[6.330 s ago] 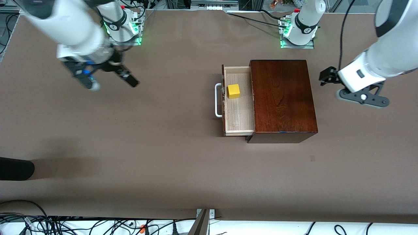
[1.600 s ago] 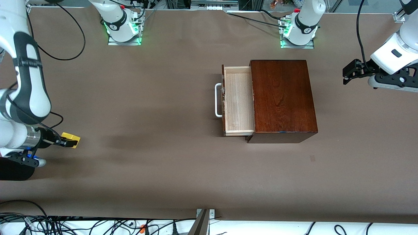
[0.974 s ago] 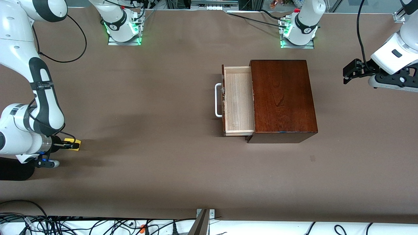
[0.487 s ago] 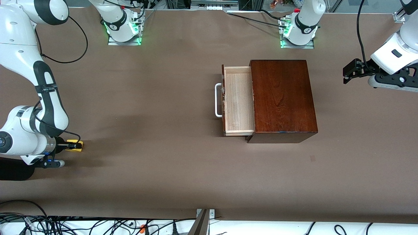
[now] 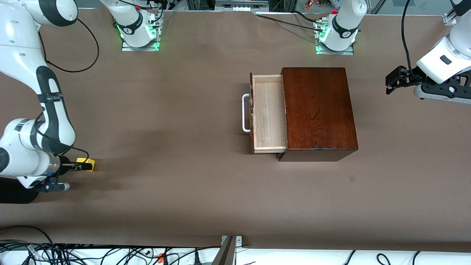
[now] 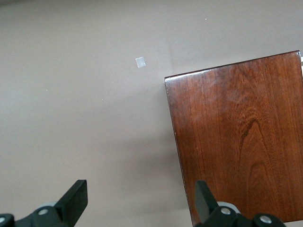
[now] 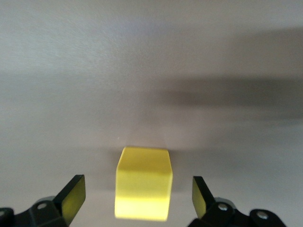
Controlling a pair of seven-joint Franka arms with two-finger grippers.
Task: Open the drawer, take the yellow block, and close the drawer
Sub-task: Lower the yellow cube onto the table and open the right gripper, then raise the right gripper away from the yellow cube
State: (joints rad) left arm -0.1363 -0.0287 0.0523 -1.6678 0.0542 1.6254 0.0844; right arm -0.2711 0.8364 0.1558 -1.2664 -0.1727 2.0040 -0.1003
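— Brown paper covers the whole worktop point(image 5: 184, 110), doesn't it? What stands on it?

— One dark mahogany box point(image 5: 318, 110), toward the left arm's end. Its drawer point(image 5: 268, 112) is pulled out toward the right arm's end, and the pale wooden tray has nothing in it. The white handle point(image 5: 245, 113) sticks out from the drawer front.

— And the yellow block point(image 5: 87, 164)?

— It sits on the worktop near the right arm's end, well apart from the box and nearer to the front camera than the drawer.

— Is it being held?

— No. The right gripper point(image 5: 81, 167) is low at the block, but in the right wrist view its fingers point(image 7: 71, 196) stand spread wide, with a clear gap on either side of the cube point(image 7: 143, 183). The block rests on the paper between them, touched by neither.

— What about the left gripper point(image 5: 392, 79)?

— It hangs in the air over the bare worktop at the left arm's end, beside the box, and that arm waits. The left wrist view shows its two fingers point(image 6: 75, 198) standing far apart with nothing between them, looking down on the brown paper and one corner of the glossy box top point(image 6: 236, 137). A small pale mark point(image 6: 140, 62) lies on the paper near that corner.
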